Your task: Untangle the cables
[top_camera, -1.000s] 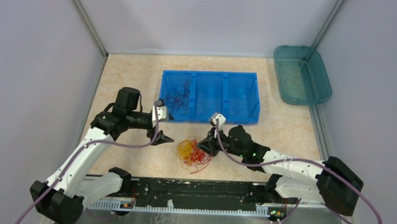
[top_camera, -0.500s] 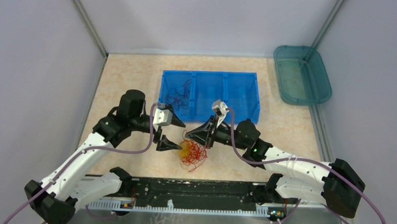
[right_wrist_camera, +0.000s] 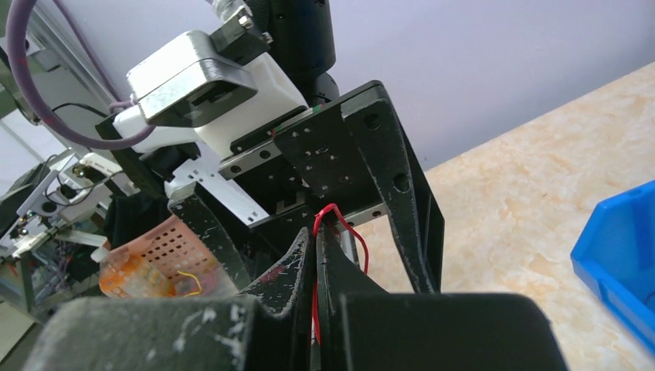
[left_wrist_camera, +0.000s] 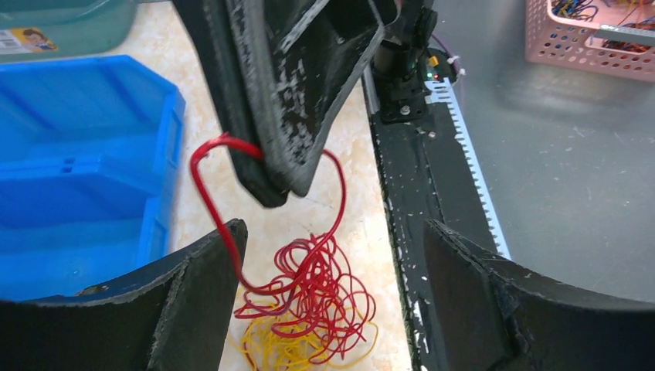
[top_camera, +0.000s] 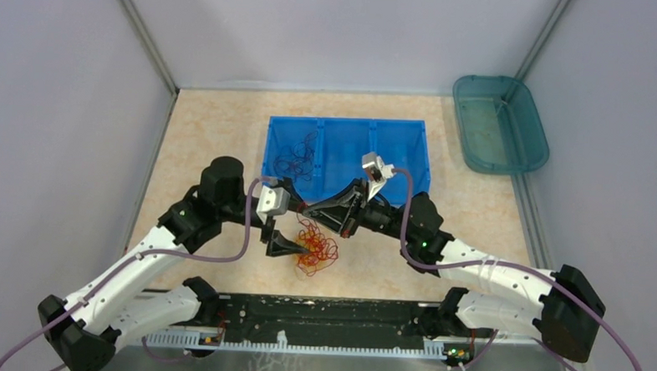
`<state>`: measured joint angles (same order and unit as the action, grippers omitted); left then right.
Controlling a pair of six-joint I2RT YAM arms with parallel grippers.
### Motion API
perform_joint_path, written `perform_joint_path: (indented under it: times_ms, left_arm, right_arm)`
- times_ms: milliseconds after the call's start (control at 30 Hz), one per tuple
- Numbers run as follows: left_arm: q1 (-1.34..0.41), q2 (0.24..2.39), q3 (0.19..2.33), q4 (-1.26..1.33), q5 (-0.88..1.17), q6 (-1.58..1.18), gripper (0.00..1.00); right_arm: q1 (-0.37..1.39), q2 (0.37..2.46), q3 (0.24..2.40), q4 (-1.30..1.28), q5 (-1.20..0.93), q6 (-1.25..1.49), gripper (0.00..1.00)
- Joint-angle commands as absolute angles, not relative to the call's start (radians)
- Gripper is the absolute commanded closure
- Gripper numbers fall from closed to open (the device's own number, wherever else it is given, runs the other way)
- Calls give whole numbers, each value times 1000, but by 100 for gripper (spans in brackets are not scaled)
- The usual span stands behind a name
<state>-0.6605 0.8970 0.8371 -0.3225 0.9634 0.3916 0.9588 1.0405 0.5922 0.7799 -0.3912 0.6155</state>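
Your table [top_camera: 210, 130] carries the blue bin [top_camera: 427, 156] at its middle, with dark cables [top_camera: 295, 161] heaped in the bin's left compartment. Just in front of the bin, your left gripper [left_wrist_camera: 334, 232] stands wide apart, its jaws on either side of the right gripper [right_wrist_camera: 317, 232]. The right gripper is pinched together on a loop of the red cable [left_wrist_camera: 309, 290]. From that pinch the strand runs steeply down to the tangle on the table, where the yellow cable [left_wrist_camera: 270, 352] lies underneath.

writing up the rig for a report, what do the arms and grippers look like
Left arm and right arm: white links, black joints, a purple hose along each. Left gripper and right gripper: black, scuffed, tapering fingers; white-grey camera blocks.
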Motion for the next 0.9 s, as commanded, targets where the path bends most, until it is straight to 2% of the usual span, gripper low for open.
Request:
perform_joint_path:
  times_ms: [0,167,267,533,667,700,767,800,867]
  left_arm:
    - [-703,891,876,-264,959,336,11]
    - [-713,905,897,-262,949,338,21]
    - [-713,905,912,-273,963,338,32]
    - [-713,905,921,-316,956,349,72]
    - [-715,907,912,-327,952,358,74]
    - [-715,909,911,-327,950,359,79]
    - [-714,910,917,-327,934,362,98]
    - [-715,911,926,-327,931,363,99]
    - [-715,916,951,-327,930,357,100]
  right_arm:
    - [951,1022,654,863,-400,642,100]
    - [951,1025,656,858,-391,636,100]
    - [951,1007,642,850,-376,625,100]
    - [951,984,635,838,-347,605,100]
    - [952,993,635,864,-348,617,100]
    - [951,994,635,870,-348,620,100]
    - [952,994,634,872,-347,623,100]
    - [951,992,632,867,-343,624,97]
    - [951,978,611,866,-326,622,57]
